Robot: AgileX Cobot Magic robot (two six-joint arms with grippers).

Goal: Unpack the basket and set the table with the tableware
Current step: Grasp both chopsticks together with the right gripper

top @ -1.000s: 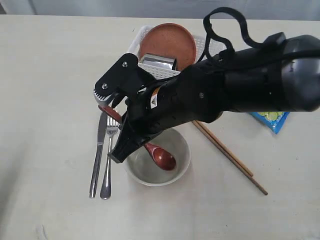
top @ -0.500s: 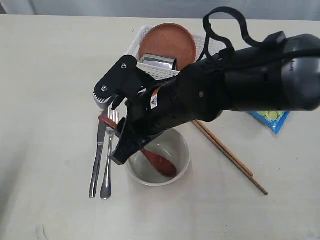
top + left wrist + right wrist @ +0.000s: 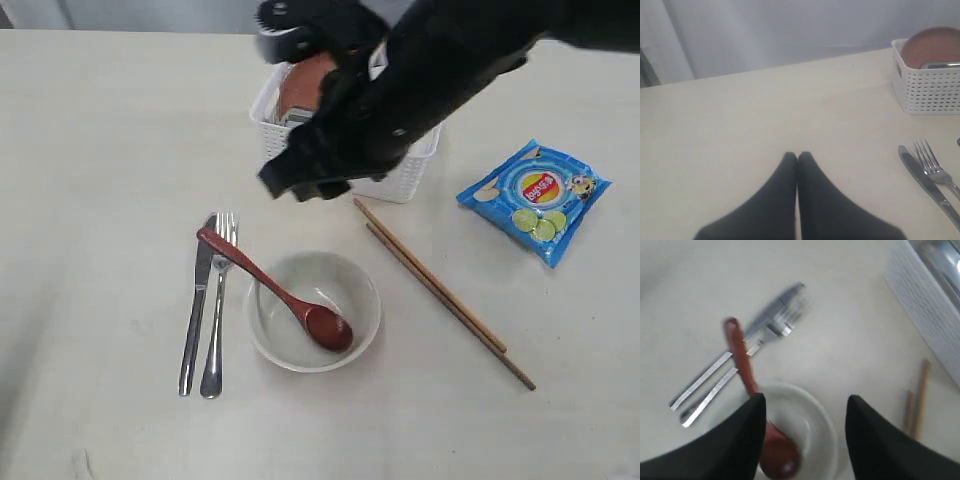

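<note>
In front of the basket [image 3: 398,186], the right gripper [image 3: 806,399] has lifted off the bowl [image 3: 371,300], fingers spread and empty. The spoon [image 3: 275,290] it gripped a second ago lies head in the bowl. The left gripper [image 3: 797,156] is pinched closed. On the table [image 3: 100,150]: one knife [image 3: 195,310], one fork [image 3: 215,325], two chopsticks [image 3: 440,295], one snack packet [image 3: 535,200]. In the basket: one plate [image 3: 305,85], one cup [image 3: 942,65].

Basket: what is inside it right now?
A brown plate pokes above the basket rim, with a shiny steel cup next to it. Anything lower is hidden behind the lattice walls.
</note>
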